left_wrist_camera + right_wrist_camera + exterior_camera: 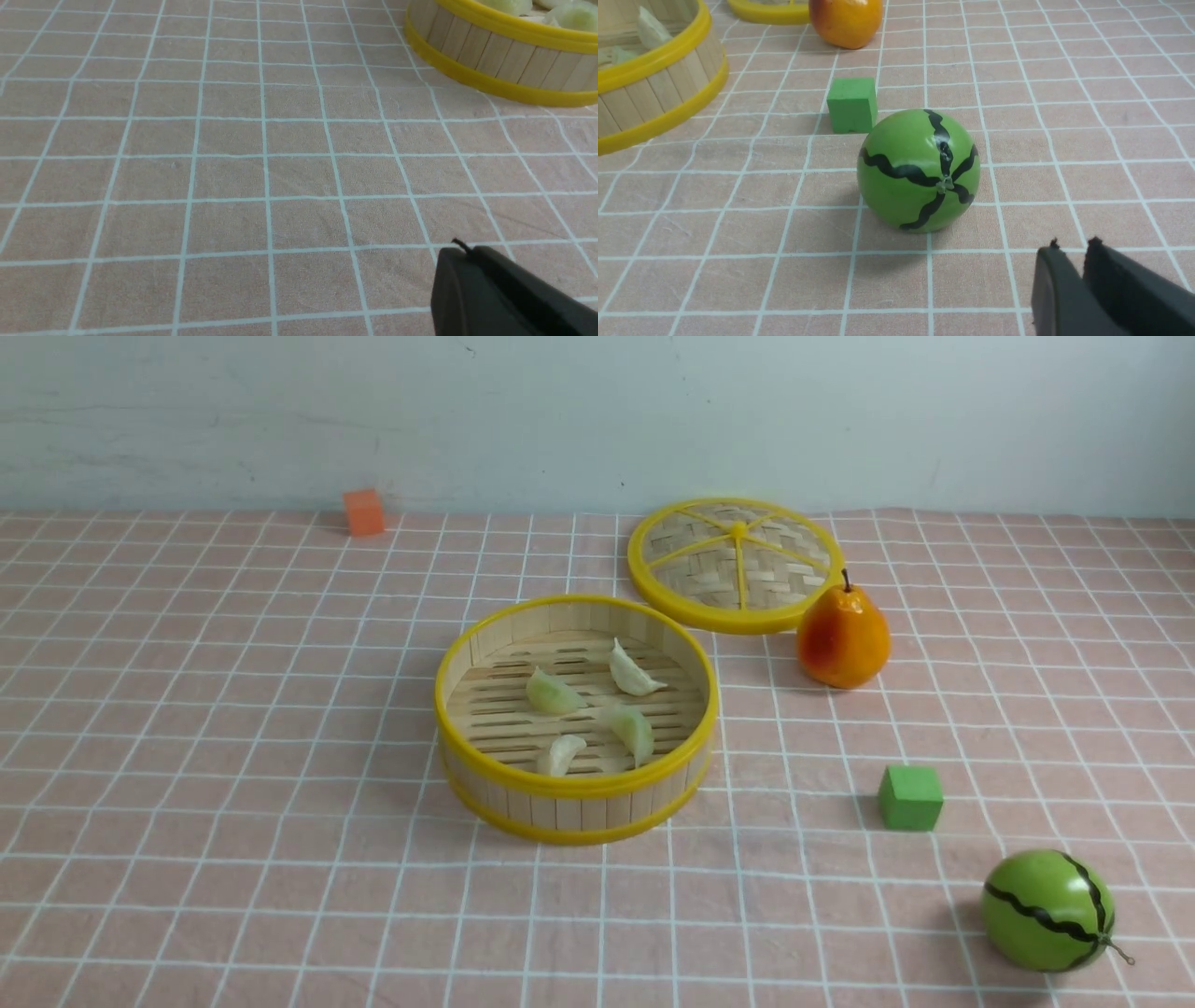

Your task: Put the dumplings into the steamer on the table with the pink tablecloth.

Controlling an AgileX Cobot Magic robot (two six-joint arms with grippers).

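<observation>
1. currently, the four dumplings (551, 692) (633, 672) (633, 732) (560, 754) all lie on the slatted floor of the steamer (485, 644), none touching another.
2. the steamer stands upright at the centre of the front view, on the pink tablecloth (233, 728) that clads the table (187, 915).
3. the woven lid (735, 565) lies flat at upper right of centre, just beyond the steamer, apart from it.
4. the pear (842, 637) stands upright at the lid's lower right edge; contact cannot be told.
5. the green cube (909, 796) sits right of the steamer, well apart; the toy watermelon (1047, 910) rests at lower right; the orange cube (363, 511) sits at upper left near the wall.
6. left gripper (460, 249): seen only in the left wrist view, lower right; fingertips together, nothing between them, above bare cloth, steamer wall at upper right.
7. right gripper (1073, 249): lower right of the right wrist view; tips slightly apart, holding nothing, near the watermelon without touching it.
</observation>
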